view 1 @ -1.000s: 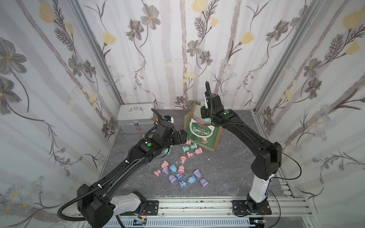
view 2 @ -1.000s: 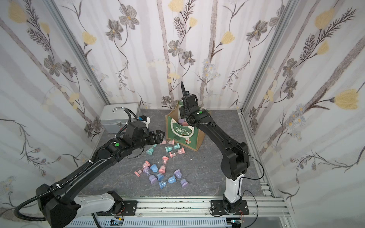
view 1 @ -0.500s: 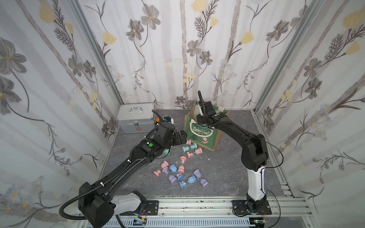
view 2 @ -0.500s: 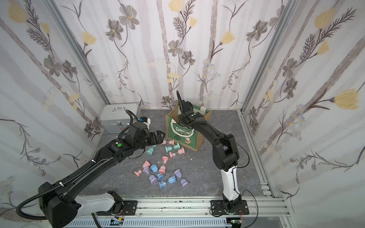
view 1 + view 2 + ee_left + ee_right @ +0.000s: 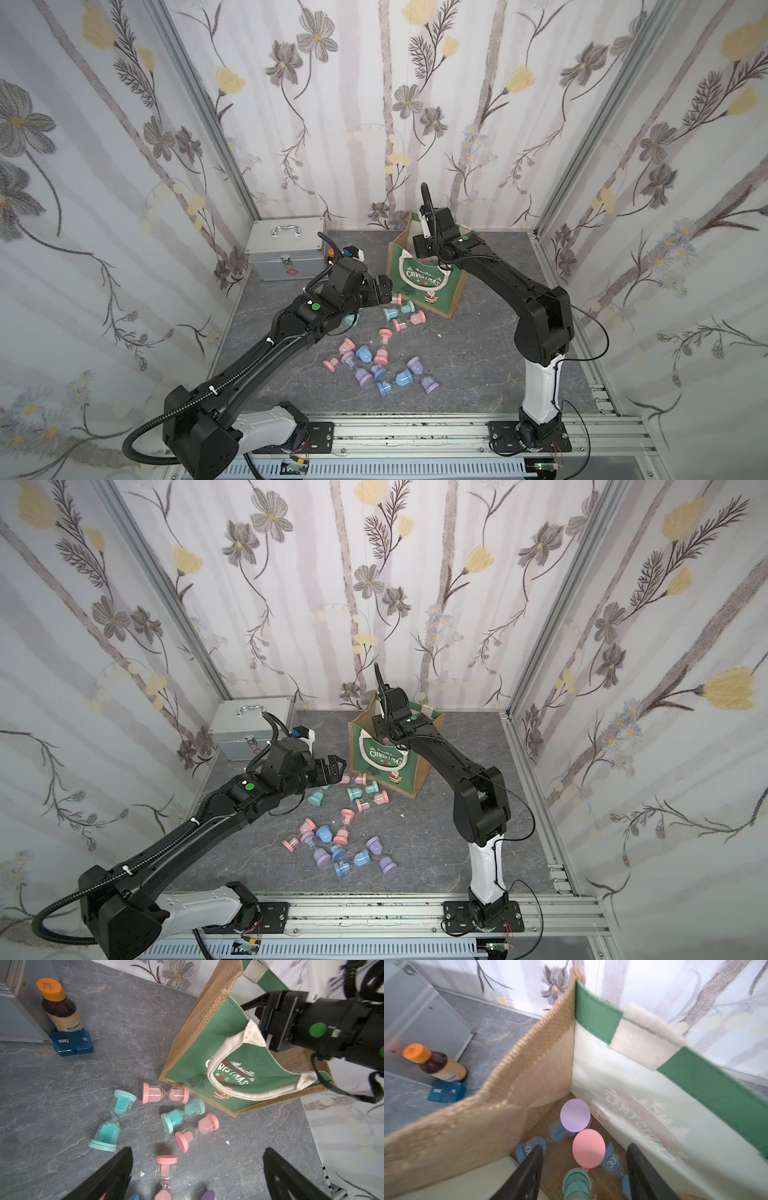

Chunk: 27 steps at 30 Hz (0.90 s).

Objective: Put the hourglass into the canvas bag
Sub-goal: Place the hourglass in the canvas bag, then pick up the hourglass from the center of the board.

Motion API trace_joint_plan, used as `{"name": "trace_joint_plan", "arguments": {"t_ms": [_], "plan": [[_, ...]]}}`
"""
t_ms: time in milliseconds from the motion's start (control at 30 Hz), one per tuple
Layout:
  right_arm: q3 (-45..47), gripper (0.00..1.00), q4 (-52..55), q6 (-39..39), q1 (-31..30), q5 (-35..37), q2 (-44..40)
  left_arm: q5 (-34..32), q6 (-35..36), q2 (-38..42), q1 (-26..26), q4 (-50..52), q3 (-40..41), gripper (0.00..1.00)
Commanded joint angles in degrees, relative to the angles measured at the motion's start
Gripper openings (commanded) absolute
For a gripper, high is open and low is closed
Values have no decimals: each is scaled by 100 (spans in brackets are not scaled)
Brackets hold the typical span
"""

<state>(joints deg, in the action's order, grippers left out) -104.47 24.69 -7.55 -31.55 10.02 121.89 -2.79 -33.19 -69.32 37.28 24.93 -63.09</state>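
The canvas bag (image 5: 424, 286) (image 5: 384, 766) stands open at the back of the table. My right gripper (image 5: 419, 249) (image 5: 585, 1147) hangs open in its mouth. A teal hourglass (image 5: 577, 1183) is down in the bag below its fingers, with nothing between them. Below lie pink-capped (image 5: 588, 1148), purple-capped (image 5: 575, 1114) and blue (image 5: 611, 1159) hourglasses on the bag's floor. My left gripper (image 5: 384, 289) (image 5: 197, 1150) is wide open and empty, low over the table beside the bag (image 5: 207, 1049). Beneath it lie a pink hourglass (image 5: 166, 1176), another pink one (image 5: 196, 1131) and a teal one (image 5: 182, 1114).
Several more hourglasses (image 5: 374, 365) lie scattered mid-table. A silver metal case (image 5: 286, 249) stands at the back left. A brown bottle with an orange cap (image 5: 59, 1007) and a blue pill box (image 5: 71, 1043) sit beside it. Patterned walls close in on three sides.
My right gripper has dropped from above the bag into its mouth, and its jaws have come apart from shut. The left arm has barely moved.
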Motion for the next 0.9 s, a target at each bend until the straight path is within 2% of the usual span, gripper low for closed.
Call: {"name": "trace_joint_plan", "arguments": {"t_ms": [0,300,500,767,867], "plan": [[-8,63,-85,-113,-40,-339,-283,-15,-50,57,-1,32,-28,100],[175,74,377,-513,-303,-455,-1193,116,-51,408,-1,498,68,100],[787,79,754,-914,-594,-386,-1964,223,-65,701,19,785,281,100],[2352,83,978,-1606,-1247,-74,-3002,238,-180,987,169,1055,680,100],[2912,83,1011,-1829,-1714,137,-3421,163,-248,1103,310,1004,908,100]]}}
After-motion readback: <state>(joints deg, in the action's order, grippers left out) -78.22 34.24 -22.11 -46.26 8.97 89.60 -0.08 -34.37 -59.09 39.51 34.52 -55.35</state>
